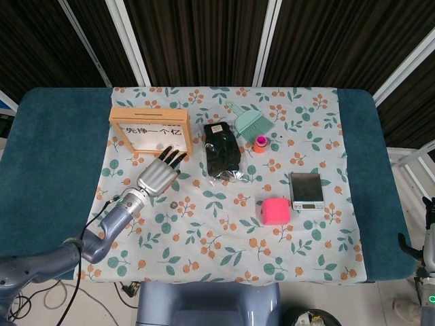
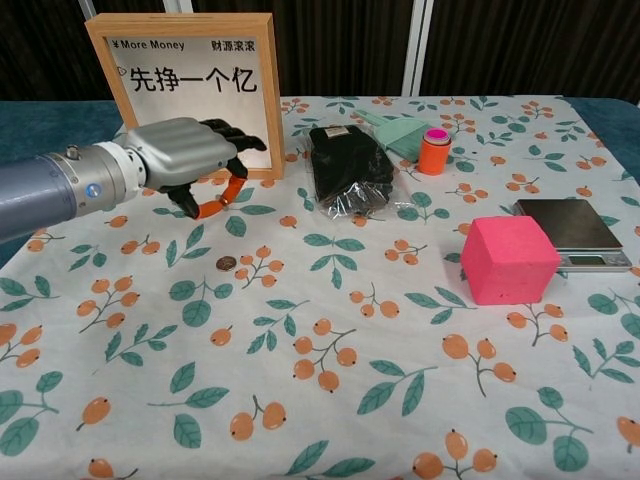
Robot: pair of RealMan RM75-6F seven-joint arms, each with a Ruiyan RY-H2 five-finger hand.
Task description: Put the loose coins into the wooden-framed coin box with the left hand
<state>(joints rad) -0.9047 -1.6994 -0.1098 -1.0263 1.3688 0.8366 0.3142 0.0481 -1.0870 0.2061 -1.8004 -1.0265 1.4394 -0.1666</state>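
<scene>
Floral cloth, coin box (image 2: pixel 186 88) at upper left
My left hand (image 2: pixel 185 160) hovers, curled, contents unclear; I'd align fingertips over the slot

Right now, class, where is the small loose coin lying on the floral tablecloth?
In the chest view, the small round coin lies flat on the tablecloth at the left side, just in front of and below the left hand, which hovers before the wooden-framed coin box.
</scene>
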